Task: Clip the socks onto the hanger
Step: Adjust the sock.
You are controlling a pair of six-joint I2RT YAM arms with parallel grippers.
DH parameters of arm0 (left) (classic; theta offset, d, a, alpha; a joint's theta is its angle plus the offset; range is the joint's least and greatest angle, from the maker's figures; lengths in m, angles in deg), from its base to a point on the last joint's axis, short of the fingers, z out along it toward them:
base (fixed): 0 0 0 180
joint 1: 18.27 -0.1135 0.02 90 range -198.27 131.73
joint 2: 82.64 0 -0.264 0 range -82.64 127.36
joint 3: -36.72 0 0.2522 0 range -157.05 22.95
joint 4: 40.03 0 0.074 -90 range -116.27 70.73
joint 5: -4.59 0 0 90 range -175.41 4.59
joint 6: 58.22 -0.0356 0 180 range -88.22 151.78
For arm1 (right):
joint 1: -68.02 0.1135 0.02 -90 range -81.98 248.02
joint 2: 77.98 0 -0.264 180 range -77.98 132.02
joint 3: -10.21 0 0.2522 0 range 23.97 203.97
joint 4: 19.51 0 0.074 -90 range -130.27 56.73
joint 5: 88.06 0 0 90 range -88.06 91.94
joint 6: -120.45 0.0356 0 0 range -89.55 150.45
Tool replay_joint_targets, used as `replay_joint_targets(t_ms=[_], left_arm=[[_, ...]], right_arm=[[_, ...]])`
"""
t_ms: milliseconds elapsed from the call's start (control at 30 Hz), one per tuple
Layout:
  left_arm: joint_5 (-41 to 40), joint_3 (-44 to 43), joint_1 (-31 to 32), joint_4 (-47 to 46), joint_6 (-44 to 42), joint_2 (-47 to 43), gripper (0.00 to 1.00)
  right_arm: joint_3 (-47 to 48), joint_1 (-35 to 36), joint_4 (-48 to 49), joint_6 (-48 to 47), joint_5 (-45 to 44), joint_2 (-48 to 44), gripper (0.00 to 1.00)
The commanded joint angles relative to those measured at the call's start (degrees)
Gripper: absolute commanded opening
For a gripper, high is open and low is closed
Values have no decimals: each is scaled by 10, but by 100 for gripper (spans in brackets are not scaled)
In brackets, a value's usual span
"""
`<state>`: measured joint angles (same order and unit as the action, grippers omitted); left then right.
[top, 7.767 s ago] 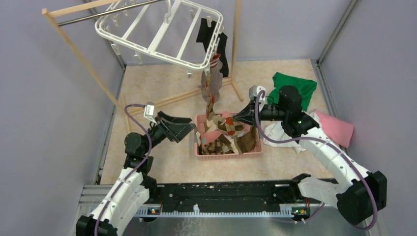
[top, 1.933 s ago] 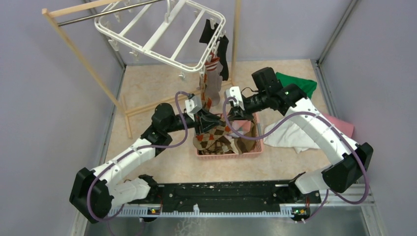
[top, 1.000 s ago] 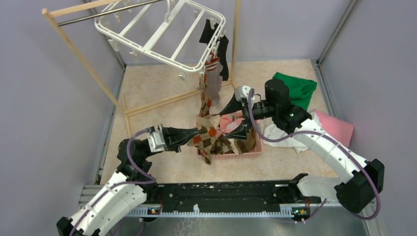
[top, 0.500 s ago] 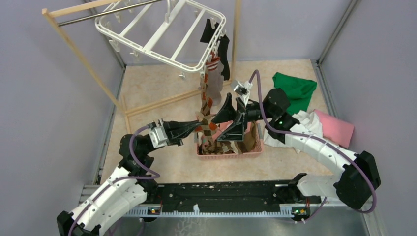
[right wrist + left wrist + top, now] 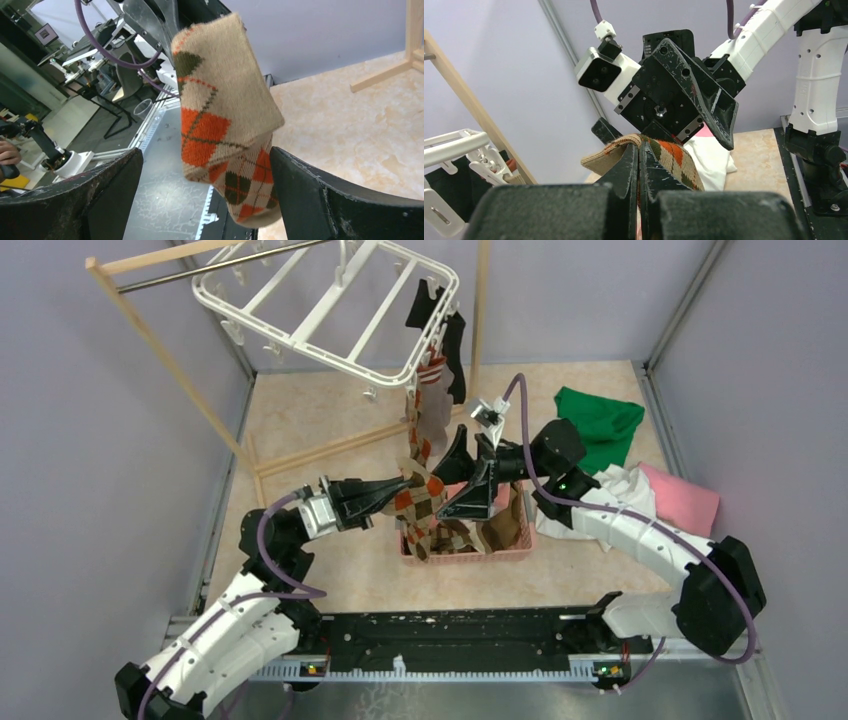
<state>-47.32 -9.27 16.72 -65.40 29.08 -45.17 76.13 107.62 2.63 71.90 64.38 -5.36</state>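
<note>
Holds brown argyle sock (image 5: pixel 663 156) clamped in left gripper (image 5: pixel 639 150) above pink basket (image 5: pixel 468 551). Spreads right gripper (image 5: pixel 445 490) wide around it, not touching. Lists white hanger (image 5: pixel 330 310) far left, socks (image 5: pixel 432 350) clipped on its right edge.

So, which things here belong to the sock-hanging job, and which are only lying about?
Job: argyle sock, gripped by the left pincer; open right pincer near it; hanger; hung socks; wooden rack.
Lying about: green cloth; pink cloth.
</note>
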Motion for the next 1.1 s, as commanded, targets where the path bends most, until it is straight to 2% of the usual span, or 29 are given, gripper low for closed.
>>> replay_joint_targets(t_ms=[0, 167, 367, 433, 633, 767, 900, 933, 1067], left_arm=[[18, -10, 2, -53, 16, 12, 0], [11, 10, 2, -61, 25, 12, 0], [-10, 34, 2, -55, 24, -6, 0], [-16, 39, 2, -52, 26, -9, 0], [-25, 43, 2, -51, 26, -15, 0], [-28, 43, 2, -43, 26, -16, 0], [-40, 42, 1, -20, 47, -21, 1], [-47, 40, 2, 0, 50, -25, 9], [-76, 19, 1, 109, 58, -60, 53]], right_arm=[[41, 2, 99, 32, -5, 12, 95], [66, 2, 127, 43, -6, 16, 92], [75, -7, 121, 45, -20, 14, 83], [76, -10, 116, 42, -24, 14, 77], [65, -10, 100, 24, -32, 11, 46], [63, -11, 87, -3, -33, 6, 17], [66, -10, 59, -58, -26, -1, 4], [71, -11, 36, -84, -25, -6, 3], [95, -10, -113, -261, -21, -28, 0]])
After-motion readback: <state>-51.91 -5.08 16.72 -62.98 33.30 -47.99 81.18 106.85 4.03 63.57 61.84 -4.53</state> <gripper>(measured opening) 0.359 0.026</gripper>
